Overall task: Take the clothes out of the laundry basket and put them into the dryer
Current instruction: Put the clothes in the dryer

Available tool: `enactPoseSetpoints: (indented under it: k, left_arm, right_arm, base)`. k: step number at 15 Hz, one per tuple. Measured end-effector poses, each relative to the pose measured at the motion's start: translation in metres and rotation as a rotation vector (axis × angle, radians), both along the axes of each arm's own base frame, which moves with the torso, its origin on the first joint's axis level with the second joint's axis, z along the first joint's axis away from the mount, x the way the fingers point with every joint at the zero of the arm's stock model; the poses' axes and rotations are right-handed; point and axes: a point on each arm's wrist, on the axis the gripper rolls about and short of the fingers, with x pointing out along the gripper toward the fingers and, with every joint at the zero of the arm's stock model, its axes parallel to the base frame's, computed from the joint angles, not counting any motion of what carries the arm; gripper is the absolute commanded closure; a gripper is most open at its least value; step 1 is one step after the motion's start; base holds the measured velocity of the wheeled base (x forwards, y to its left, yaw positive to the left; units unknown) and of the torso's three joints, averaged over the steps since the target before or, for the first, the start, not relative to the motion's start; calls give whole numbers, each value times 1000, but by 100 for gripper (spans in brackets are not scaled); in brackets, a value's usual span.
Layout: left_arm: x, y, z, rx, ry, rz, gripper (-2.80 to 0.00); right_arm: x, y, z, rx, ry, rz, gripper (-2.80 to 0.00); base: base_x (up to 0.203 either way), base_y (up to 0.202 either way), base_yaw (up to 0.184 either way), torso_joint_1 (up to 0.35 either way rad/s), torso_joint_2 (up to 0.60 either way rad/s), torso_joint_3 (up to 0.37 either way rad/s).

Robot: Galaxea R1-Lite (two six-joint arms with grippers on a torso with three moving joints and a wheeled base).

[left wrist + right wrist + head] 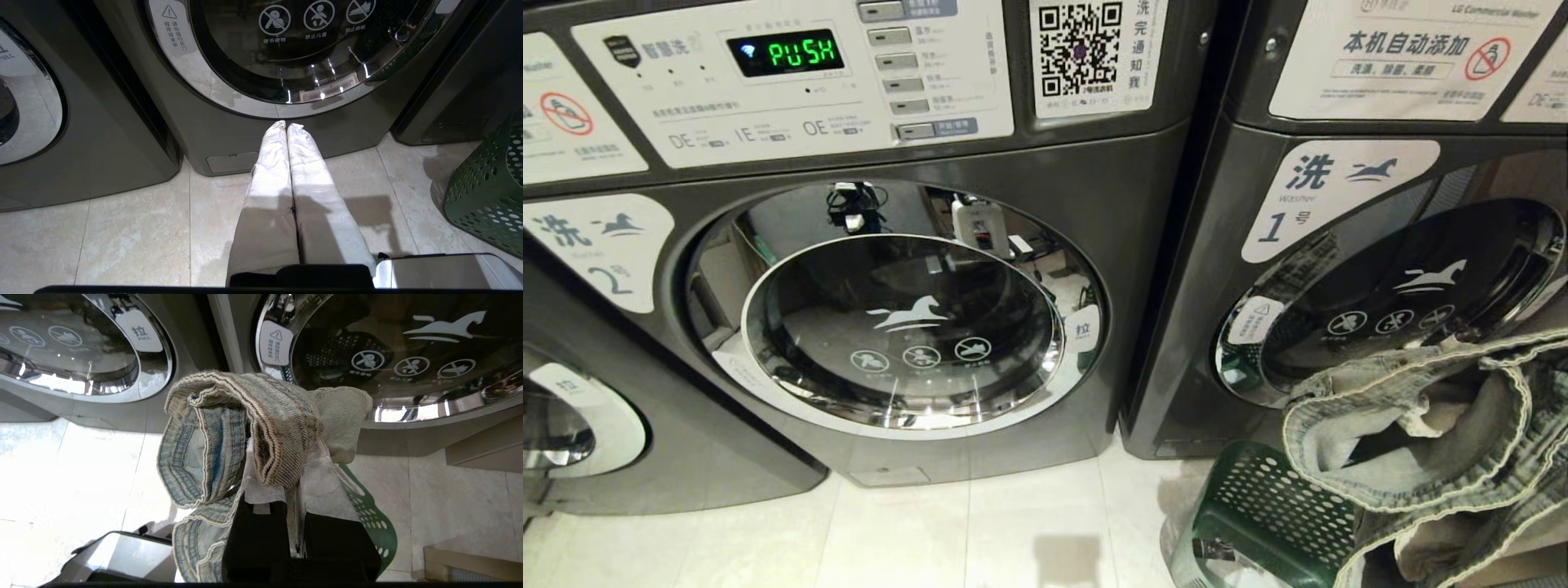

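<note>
Right wrist view: right claw (pixel 292 490) clenched on the clothes (pixel 253 428), lifted clear above the laundry basket (pixel 1262 514) for carrying | left claw (pixel 287 127) pressed shut, idle beside basket | beyond the basket, washer (pixel 915 327) door closed, so loading blocked.

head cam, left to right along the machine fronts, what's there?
Partial chrome door at the far left edge → washer marked 2, horse-logo door shut → washer marked 1 → denim garment hanging at the right, above the green laundry basket.
</note>
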Motion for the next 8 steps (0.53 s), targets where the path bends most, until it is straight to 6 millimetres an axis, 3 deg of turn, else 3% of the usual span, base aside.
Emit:
enactPoseSetpoints:
  k: [8]
  left_arm:
    - [0,0,0,-10,2,4,0]
  right_arm:
    - [0,0,-1,-5,5,-13,0]
  base:
    - [0,0,0,3,1,201]
